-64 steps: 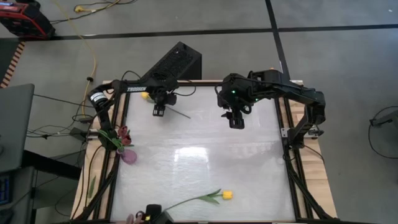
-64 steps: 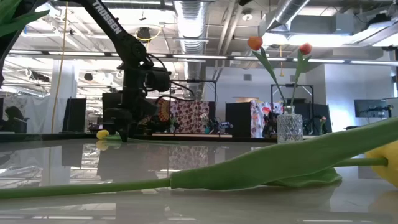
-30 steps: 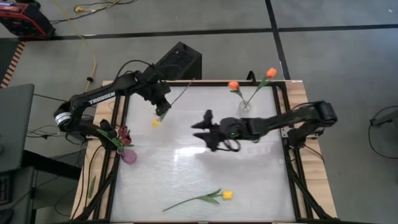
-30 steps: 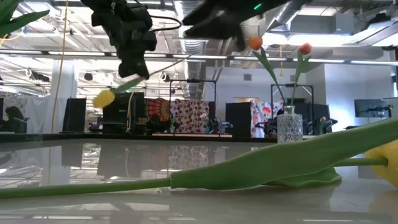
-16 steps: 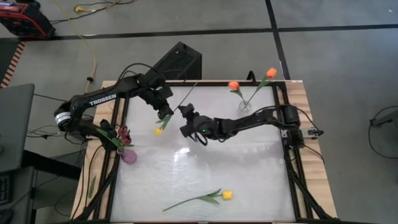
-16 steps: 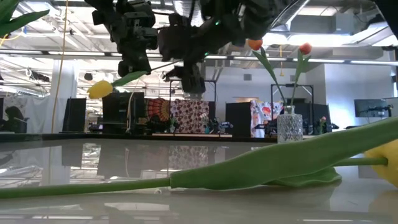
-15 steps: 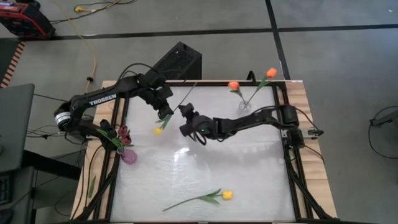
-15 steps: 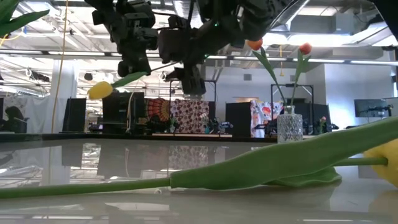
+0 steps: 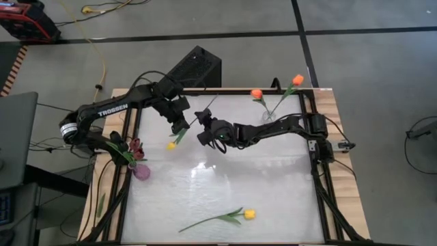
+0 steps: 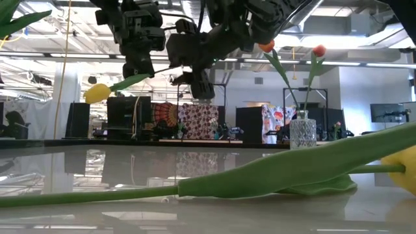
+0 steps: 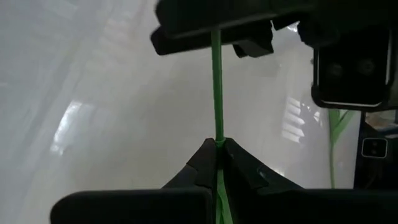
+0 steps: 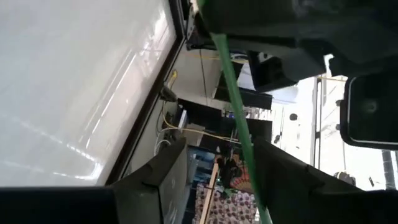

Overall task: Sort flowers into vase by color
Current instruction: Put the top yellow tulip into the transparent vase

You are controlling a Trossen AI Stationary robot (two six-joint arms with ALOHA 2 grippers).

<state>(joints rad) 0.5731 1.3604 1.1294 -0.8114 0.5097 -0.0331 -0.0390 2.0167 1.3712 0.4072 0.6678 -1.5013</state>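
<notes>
A yellow tulip (image 9: 171,145) hangs in the air over the table's far left part, with my left gripper (image 9: 181,128) shut on its thin green stem. The yellow head (image 10: 97,93) is the low end, and the stem's free end (image 9: 214,100) rises toward the far edge. My right gripper (image 9: 202,125) is open. In the right wrist view (image 12: 233,183) its two fingers stand on either side of the same stem, farther from the head. A second yellow tulip (image 9: 250,214) lies flat near the front edge. My left gripper pinches the tulip's stem (image 11: 217,134) between its two fingertips, a short way above the head. The fingers slant down from the table's far left side. The flower is lifted clear of the table and tilted, head lowest.
A clear glass vase (image 9: 268,115) with two orange tulips stands at the far right. A pink vase (image 9: 141,171) with dark red flowers stands at the left edge. A black box (image 9: 194,68) sits beyond the far edge. The table's middle (image 9: 225,178) is bare.
My right gripper has gone from the table's middle toward the left and far side, sinking and rolling, up to the held tulip's stem. It has stayed open. My left gripper has shut on the stem, and the tulip's head has swung a little toward the near edge.
</notes>
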